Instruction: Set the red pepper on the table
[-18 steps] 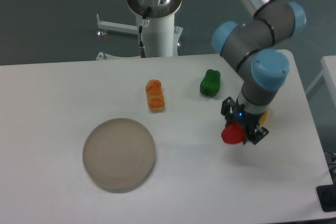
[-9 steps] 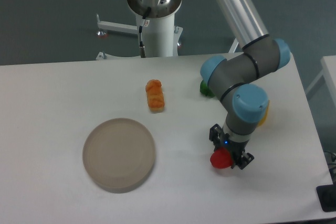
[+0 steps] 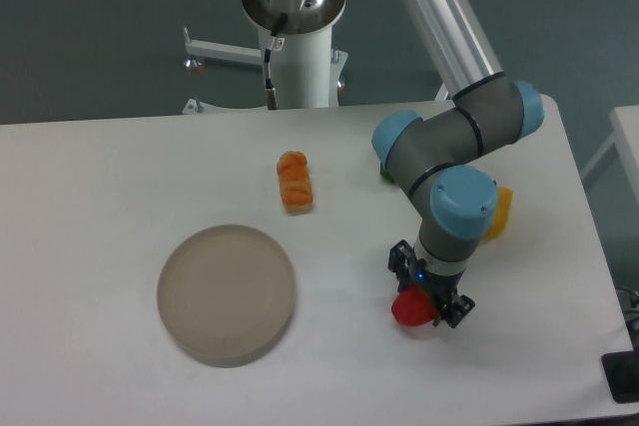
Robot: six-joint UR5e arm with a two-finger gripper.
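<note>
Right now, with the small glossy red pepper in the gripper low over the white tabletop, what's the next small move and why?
Probably opening the fingers to let go of the pepper, then rising away. The gripper is shut on the small glossy red pepper, low over a bare patch of the flat white tabletop, well apart from the round beige-grey plate. Contact with the surface cannot be confirmed from this view.

- The desk (image 3: 100, 167) is white, matte, with rounded corners.
- A round beige-grey plate (image 3: 227, 293) lies front-left.
- An orange ridged food item (image 3: 295, 182) lies near the middle.
- A yellow pepper (image 3: 497, 214) sits right, partly hidden.
</note>
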